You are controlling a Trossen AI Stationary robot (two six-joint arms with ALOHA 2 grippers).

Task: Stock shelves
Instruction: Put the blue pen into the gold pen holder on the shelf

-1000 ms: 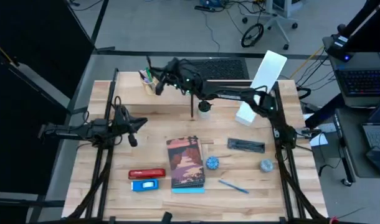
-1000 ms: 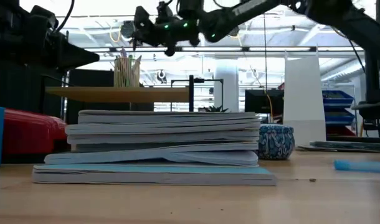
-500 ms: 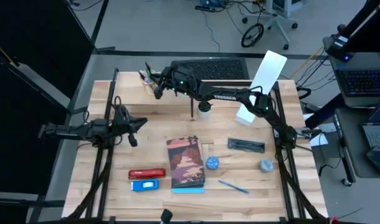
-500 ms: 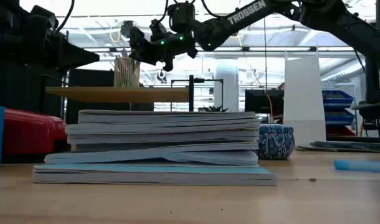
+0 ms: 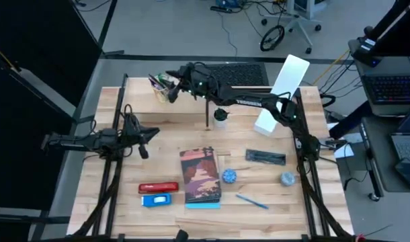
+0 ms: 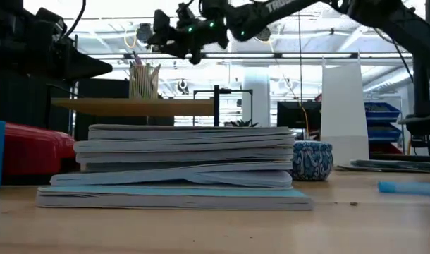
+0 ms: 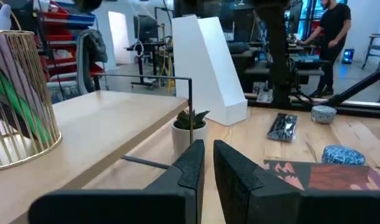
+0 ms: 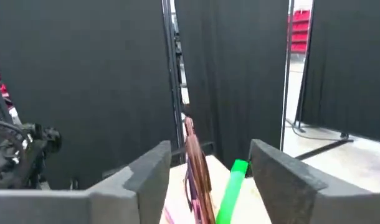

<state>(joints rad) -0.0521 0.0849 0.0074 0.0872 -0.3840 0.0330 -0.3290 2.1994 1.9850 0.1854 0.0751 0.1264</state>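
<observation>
Your right claw [image 5: 171,83] is hovering open above the gold wire pen cup [image 5: 159,88] on the low light-wood plank shelf [image 5: 185,102]; your left claw [image 5: 146,140] is waiting nearly closed over the desk [image 5: 326,202].

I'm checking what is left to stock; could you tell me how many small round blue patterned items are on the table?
2. One blue patterned round item lies just right of the book stack; the other sits farther right, near the right arm's base. Others could be hidden.

Bright ceiling glare backlights the low view; foreground soft.
</observation>
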